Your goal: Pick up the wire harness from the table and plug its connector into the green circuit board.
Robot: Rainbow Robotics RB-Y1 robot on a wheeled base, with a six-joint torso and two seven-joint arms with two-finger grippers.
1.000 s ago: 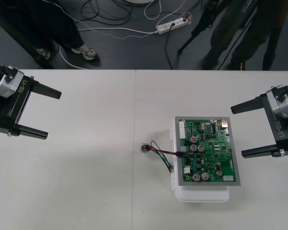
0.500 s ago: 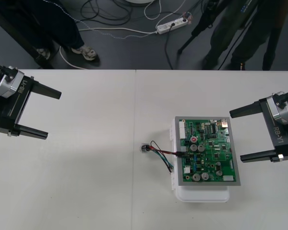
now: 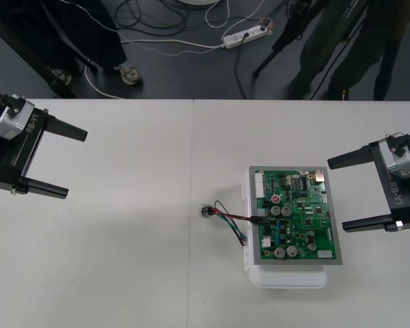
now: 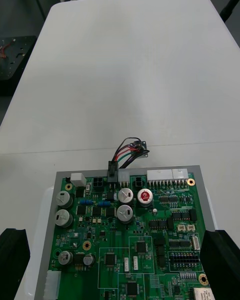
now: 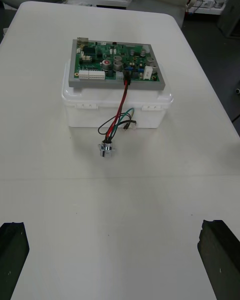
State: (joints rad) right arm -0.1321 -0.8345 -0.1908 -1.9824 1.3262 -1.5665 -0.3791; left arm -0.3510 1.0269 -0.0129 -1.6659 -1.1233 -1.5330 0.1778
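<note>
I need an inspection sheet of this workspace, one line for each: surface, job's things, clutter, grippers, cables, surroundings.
Surface: plain light table.
Job's things: green circuit board on its white base; the harness plug stands in a connector at the board's edge; the metal socket lies on the table beside the base.
Clutter: nothing seen.
Grippers: left gripper open at the table's left side; right gripper open, just right of the board; both hold nothing.
Cables: harness wires run from plug to socket.
Surroundings: dark floor with a power strip.
</note>
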